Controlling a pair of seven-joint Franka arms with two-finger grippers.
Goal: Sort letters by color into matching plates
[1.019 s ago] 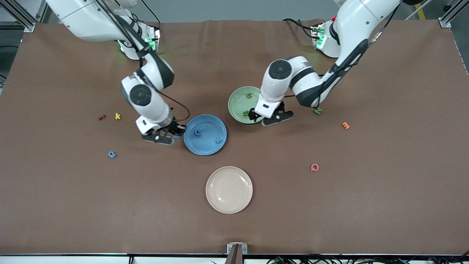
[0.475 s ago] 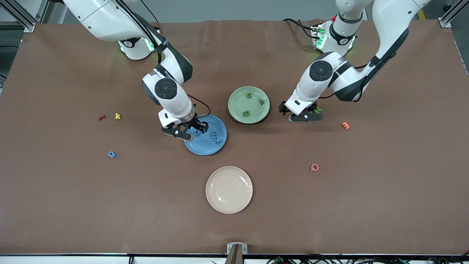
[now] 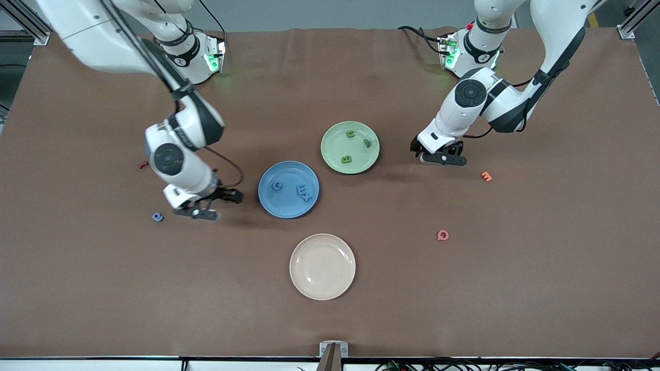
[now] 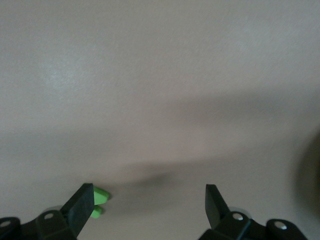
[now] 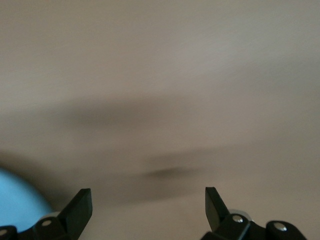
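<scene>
The right gripper (image 3: 206,205) hung low over bare tabletop (image 3: 103,288), its fingers (image 5: 80,205) spread wide and empty. A blue letter (image 3: 157,217) lay on the tabletop just beside those fingers, toward the right arm's end. The blue plate (image 3: 289,206) sat near the fingers toward the table's middle, holding 3 blue letters (image 3: 303,191).

The left gripper (image 3: 438,154) hung low over the tabletop, fingers (image 4: 82,200) also spread and empty. A green letter (image 4: 98,202) lay just beside 1 of its fingers. The green plate (image 3: 330,154) sat near this gripper toward the table's middle, holding 3 green letters (image 3: 347,159). A cream plate (image 3: 322,288) lay nearer the camera than both.
</scene>
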